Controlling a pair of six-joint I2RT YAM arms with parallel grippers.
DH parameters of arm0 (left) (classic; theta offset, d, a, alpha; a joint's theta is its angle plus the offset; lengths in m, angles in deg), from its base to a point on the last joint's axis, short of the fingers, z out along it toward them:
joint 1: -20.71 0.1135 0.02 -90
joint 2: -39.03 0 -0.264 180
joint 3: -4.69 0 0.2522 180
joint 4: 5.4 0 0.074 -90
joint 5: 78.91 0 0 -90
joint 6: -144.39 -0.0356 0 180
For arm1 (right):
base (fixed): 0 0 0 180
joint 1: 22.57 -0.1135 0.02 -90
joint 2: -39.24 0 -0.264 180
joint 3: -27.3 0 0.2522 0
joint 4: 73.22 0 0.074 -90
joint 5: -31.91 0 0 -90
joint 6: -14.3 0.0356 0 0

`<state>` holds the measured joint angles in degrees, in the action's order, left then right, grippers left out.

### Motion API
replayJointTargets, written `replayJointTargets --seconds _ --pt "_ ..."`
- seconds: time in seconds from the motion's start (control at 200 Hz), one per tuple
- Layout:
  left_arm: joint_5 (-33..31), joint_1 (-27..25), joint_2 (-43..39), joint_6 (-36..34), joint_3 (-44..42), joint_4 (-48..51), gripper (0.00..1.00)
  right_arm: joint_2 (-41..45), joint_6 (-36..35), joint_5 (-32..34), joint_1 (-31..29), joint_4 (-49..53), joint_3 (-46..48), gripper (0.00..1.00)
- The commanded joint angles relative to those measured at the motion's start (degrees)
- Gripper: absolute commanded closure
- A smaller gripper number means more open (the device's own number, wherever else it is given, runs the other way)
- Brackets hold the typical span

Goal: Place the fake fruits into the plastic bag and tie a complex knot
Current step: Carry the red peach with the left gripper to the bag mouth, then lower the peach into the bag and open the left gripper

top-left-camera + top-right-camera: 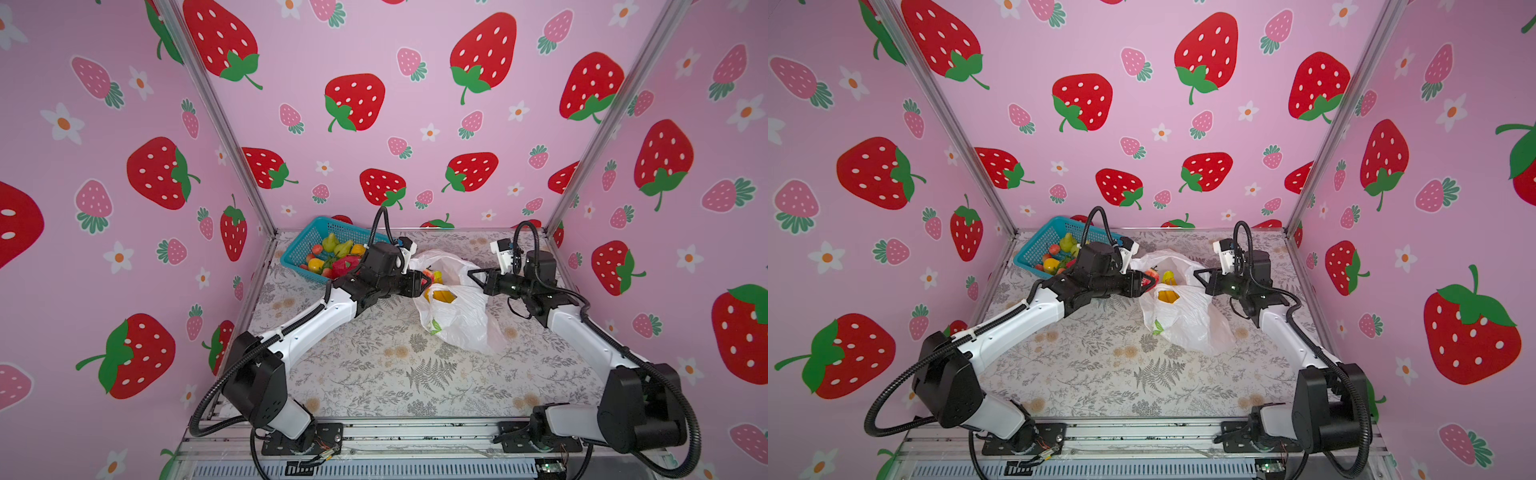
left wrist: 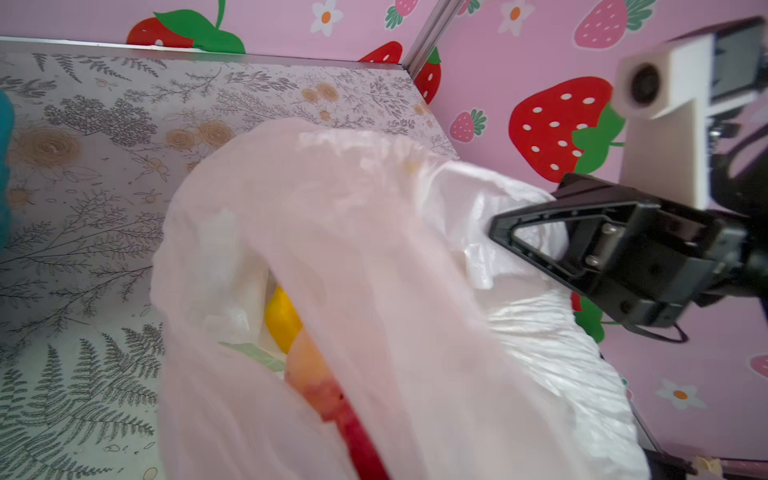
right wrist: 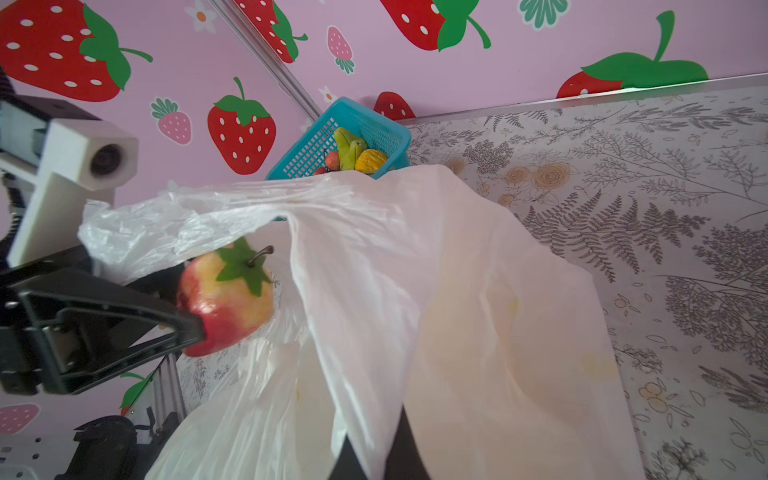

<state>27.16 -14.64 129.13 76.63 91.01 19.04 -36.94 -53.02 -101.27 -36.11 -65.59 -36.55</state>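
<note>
In both top views the left gripper [image 1: 424, 280] is reaching across to the mouth of the plastic bag [image 1: 457, 316], and its jaws are gripping a red-and-yellow apple [image 1: 428, 274] at the rim of the opening. The right gripper [image 1: 473, 275] is meeting the bag's far edge, with its jaws together on a fold of film. A yellow fruit [image 1: 442, 296] is already lying inside the bag. The teal basket [image 1: 299, 249] in the back left corner is holding the remaining fake fruits [image 1: 332, 255].

In the left wrist view the bag [image 2: 374, 270] is filling the frame. The right gripper [image 2: 519, 232] is pinching the bag's edge, and a yellow fruit [image 2: 282, 320] is showing through the opening.

In the right wrist view the apple [image 3: 226, 297] is sitting clamped between the left gripper's jaws [image 3: 191, 324], partly under a stretched handle strip of the bag [image 3: 457, 311]. The right gripper's own fingers are mostly hidden by film at the lower edge.

Risks, as judged from here:
- The apple is hanging at the rim, not deep inside. A release here is likely to roll it out onto the table.
- The handle strip is draping over the apple and may snag the jaws on withdrawal.
- The thin film may slip from the right gripper, letting the mouth collapse.
</note>
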Motion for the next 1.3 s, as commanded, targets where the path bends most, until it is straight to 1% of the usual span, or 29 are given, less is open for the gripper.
replayJointTargets --seconds 0.0,0.115,0.18,0.39,0.495,0.67,0.865,0.961,1.116,1.296 --pt "-3.4 0.2 3.2 -0.3 3.8 -0.2 0.58 1.6 -0.8 -2.7 -1.3 -1.4 0.2 1.0" --pt "-2.2 -0.6 8.7 -0.8 7.1 0.4 0.58 1.2 -0.8 -4.3 -2.0 -1.9 0.3 1.0" --pt "-1.5 -1.2 11.0 -1.0 7.6 0.2 0.58 1.1 -0.3 -3.8 -2.1 -2.1 0.3 1.0" --pt "1.0 -3.9 13.8 -1.4 4.9 -2.7 0.54 0.1 1.5 -2.0 -2.0 -2.5 -0.3 1.0" --pt "1.9 -4.4 14.8 -1.8 3.7 -2.1 0.52 -0.4 1.8 -1.6 -1.9 -2.6 -0.5 1.0" --pt "1.5 -4.2 15.6 -3.5 2.6 -1.2 0.4 -0.4 1.8 -0.4 -1.8 -2.6 -0.1 1.0" --pt "2.2 -3.4 13.5 -5.6 2.3 -0.8 0.28 0.0 1.4 0.2 -1.4 -1.9 0.3 1.0" --pt "2.6 -3.0 12.5 -6.0 2.2 -0.3 0.25 0.2 1.3 0.3 -1.2 -1.6 0.4 1.0" --pt "4.5 -2.0 9.1 -6.4 0.4 0.5 0.25 0.7 0.6 1.3 -0.6 -0.6 0.4 1.0" --pt "9.0 0.1 0.0 -9.4 -5.3 2.6 0.27 1.9 0.5 6.2 0.4 0.2 0.7 1.0"
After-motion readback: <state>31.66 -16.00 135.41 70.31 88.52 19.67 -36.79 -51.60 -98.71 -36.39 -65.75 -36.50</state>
